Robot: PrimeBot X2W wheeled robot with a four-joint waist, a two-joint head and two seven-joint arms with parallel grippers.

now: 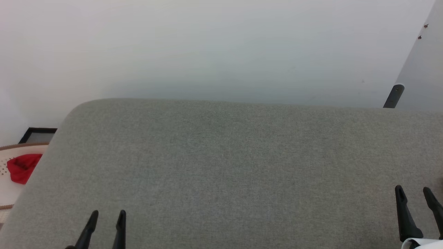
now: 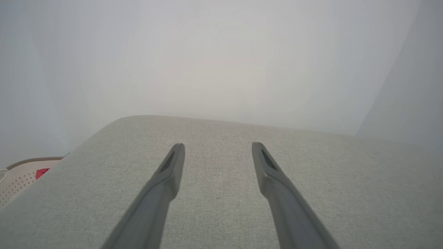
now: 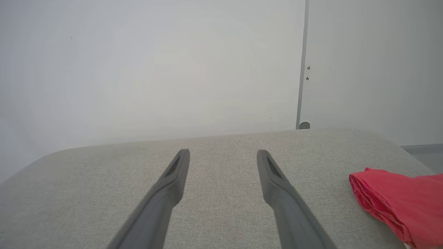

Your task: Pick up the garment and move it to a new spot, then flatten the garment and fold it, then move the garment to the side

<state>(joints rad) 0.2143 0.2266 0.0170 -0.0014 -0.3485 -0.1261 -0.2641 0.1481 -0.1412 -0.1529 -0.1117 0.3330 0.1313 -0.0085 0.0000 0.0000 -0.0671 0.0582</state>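
While your left fingers [image 2: 168, 176] and right fingers [image 3: 173, 180] hover spread wide and empty above a grey table [image 1: 221, 166], the garment [image 3: 398, 204] lies at the table's right end. It sits near the rounded corner, beside your right fingers but clear of them. It is a red bundle folded into flat layers, its stacked edges turned toward those fingers. The knit is fine and dimpled, a sliver of white shows at its lower edge, and no number is visible. Expect it to be light, soft and limp, perhaps a little slick, so the layers may slide apart or fall open if you lift one alone. If you need to shift it, pinch through the whole stack at the thick folded edge, or use both pairs of fingers. The table looks padded under a coarse grey weave, which should drag on cloth somewhat. The fingers are long, dark and tapered. Past the table's left edge, a white perforated basket [image 1: 8, 192] holds a crumpled red cloth [image 1: 22, 167], too small to identify.
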